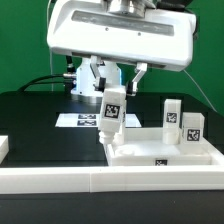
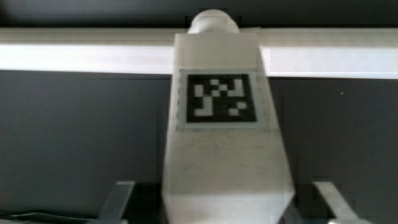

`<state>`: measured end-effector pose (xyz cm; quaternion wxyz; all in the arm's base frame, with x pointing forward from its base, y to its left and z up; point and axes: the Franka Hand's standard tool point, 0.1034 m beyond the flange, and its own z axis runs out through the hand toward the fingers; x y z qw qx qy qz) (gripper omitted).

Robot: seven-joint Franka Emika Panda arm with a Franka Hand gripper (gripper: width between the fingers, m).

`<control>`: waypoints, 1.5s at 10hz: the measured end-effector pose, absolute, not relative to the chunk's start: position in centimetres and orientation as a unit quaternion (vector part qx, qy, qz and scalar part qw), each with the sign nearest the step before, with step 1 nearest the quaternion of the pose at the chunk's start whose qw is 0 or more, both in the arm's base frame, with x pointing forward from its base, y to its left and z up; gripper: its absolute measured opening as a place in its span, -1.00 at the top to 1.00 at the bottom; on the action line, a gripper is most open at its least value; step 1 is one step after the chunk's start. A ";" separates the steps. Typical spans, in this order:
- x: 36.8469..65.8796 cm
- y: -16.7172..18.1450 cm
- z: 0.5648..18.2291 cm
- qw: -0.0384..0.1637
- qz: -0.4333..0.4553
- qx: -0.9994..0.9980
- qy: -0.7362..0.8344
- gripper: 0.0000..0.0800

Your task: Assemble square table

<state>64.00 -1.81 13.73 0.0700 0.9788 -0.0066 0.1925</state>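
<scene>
The square table's slab [image 1: 165, 152] lies flat at the exterior view's right, white with a raised rim. My gripper [image 1: 115, 95] is shut on a white tagged leg [image 1: 112, 112], which hangs slightly tilted with its lower end at the slab's left corner; whether it touches there I cannot tell. Three more legs [image 1: 172, 116] [image 1: 191, 128] stand upright on the slab. In the wrist view the held leg [image 2: 219, 120] fills the middle, tag facing the camera, between the gripper [image 2: 226, 200] fingers [image 2: 125, 198]. A white edge [image 2: 80, 50] crosses behind it.
The marker board [image 1: 82, 120] lies flat on the black table behind the held leg. A long low white border wall [image 1: 90, 180] runs along the front edge. A small white block [image 1: 3, 148] sits at the exterior view's left edge.
</scene>
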 end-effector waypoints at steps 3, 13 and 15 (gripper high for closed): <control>64.0 0.5 13.7 0.061 0.210 0.976 -0.003 0.28; 63.2 -3.8 15.2 0.034 0.227 0.973 -0.032 0.28; 63.0 -3.4 15.0 0.027 0.231 0.972 -0.044 0.28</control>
